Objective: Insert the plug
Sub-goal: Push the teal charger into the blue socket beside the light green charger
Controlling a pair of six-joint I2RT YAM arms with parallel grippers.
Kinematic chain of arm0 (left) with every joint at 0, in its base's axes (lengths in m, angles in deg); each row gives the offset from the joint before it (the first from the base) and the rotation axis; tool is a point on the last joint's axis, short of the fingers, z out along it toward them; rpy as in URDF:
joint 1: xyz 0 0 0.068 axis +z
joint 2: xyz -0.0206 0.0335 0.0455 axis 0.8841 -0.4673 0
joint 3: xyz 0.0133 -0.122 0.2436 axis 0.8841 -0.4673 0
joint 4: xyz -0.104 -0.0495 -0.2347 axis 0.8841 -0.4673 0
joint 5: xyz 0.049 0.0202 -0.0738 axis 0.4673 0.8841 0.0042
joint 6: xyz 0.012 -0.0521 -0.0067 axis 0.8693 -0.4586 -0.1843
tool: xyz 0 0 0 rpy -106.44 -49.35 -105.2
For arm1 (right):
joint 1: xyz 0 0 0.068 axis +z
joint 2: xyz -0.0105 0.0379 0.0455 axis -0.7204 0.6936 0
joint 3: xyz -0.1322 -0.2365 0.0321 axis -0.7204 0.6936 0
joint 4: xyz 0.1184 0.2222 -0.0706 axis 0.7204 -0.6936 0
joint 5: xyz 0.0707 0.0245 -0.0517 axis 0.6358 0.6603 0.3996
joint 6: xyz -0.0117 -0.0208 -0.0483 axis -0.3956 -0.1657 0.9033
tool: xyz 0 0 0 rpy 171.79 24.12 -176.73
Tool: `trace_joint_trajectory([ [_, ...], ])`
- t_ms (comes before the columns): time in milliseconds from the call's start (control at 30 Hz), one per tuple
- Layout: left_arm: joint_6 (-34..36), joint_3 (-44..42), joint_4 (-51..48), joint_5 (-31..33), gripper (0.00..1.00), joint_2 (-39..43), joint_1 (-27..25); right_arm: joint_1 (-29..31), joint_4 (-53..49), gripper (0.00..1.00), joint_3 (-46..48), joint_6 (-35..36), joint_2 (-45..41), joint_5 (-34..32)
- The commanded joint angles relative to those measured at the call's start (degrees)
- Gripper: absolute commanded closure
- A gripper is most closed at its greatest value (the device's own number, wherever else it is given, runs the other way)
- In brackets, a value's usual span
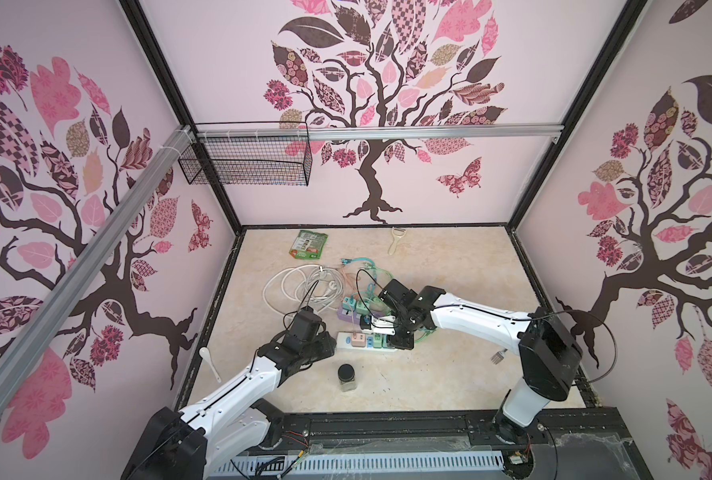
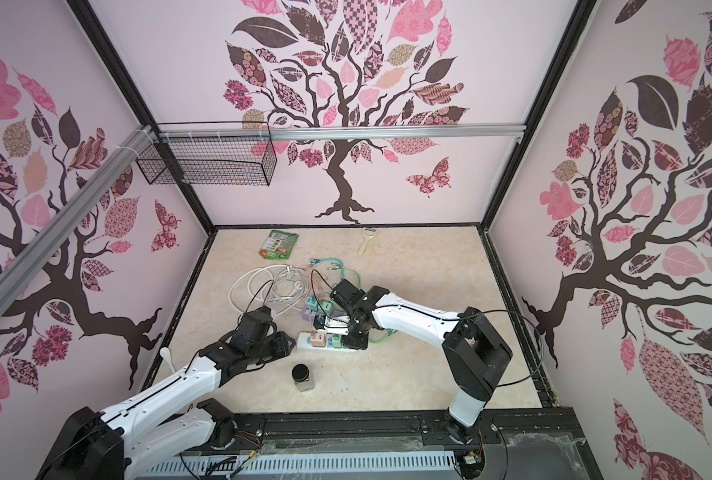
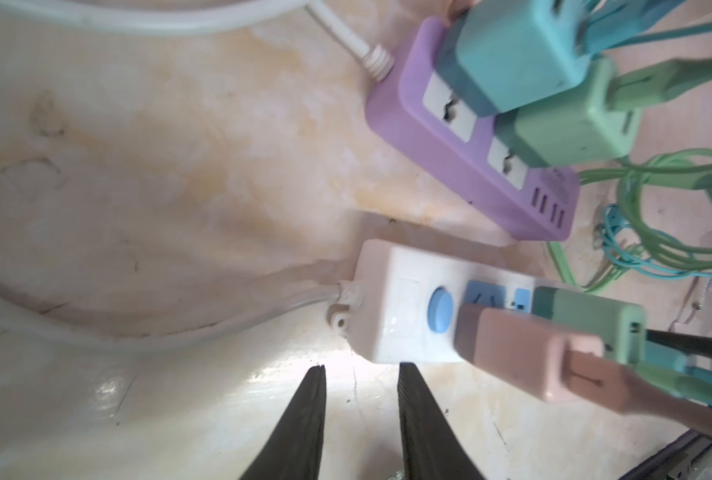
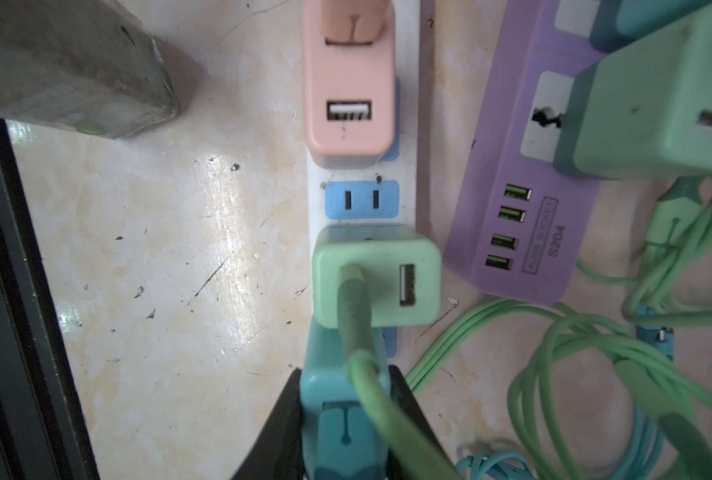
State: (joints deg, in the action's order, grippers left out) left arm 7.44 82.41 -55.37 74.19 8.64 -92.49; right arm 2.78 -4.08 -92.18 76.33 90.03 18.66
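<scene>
A white power strip [image 1: 343, 338] [image 3: 391, 316] [image 4: 362, 170] lies on the table. A pink adapter [image 4: 348, 104] and a green adapter [image 4: 377, 276] are plugged into it, with a free blue socket [image 4: 362, 199] between them. Beyond the green adapter, at the strip's end, is the teal plug [image 4: 337, 395]. My right gripper [image 4: 344, 401] [image 1: 400, 340] is shut on its sides. I cannot tell whether its prongs are seated. My left gripper [image 3: 362, 368] [image 1: 332, 344] stands open just off the strip's switch end, with nothing between its fingers.
A purple strip [image 1: 348, 316] [image 4: 524, 232] with teal and green adapters lies just behind the white strip. Green and teal cables [image 4: 595, 340] tangle beside it. A coiled white cable [image 1: 296, 286] lies at the back left. A black-lidded jar [image 1: 347, 377] stands in front, with a fork [image 1: 497, 356] at the right.
</scene>
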Motion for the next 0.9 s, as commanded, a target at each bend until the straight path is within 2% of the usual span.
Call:
trace_joint_trajectory([
  [0, 0.0, -0.8, 3.0, 0.4, 0.67, -2.7, 0.2, 1.1, -3.8, 0.75, 1.0, -1.6, -1.0, 3.5],
  [200, 1.7, 2.9, 7.1, -0.4, 0.68, -11.3, 0.4, 1.8, -3.9, 0.74, 0.5, -2.8, -0.8, 3.3],
  [333, 2.0, 4.5, 7.8, -0.9, 0.69, -14.1, 0.4, 2.2, -3.9, 0.74, 0.3, -3.9, -0.5, 2.6],
  [467, 1.3, 4.2, 7.5, -0.5, 0.70, -13.1, 0.3, 2.3, -3.6, 0.74, 0.9, -5.0, -0.6, 1.4],
  [700, 1.8, 5.1, 3.6, 0.9, 0.68, -6.5, 0.5, 2.3, -0.5, 0.74, 3.2, -7.3, -2.6, -0.6],
  [867, 4.5, 7.3, 2.9, 0.6, 0.69, -8.6, 0.7, 2.4, 2.4, 0.75, 5.4, -8.4, -4.3, -2.1],
])
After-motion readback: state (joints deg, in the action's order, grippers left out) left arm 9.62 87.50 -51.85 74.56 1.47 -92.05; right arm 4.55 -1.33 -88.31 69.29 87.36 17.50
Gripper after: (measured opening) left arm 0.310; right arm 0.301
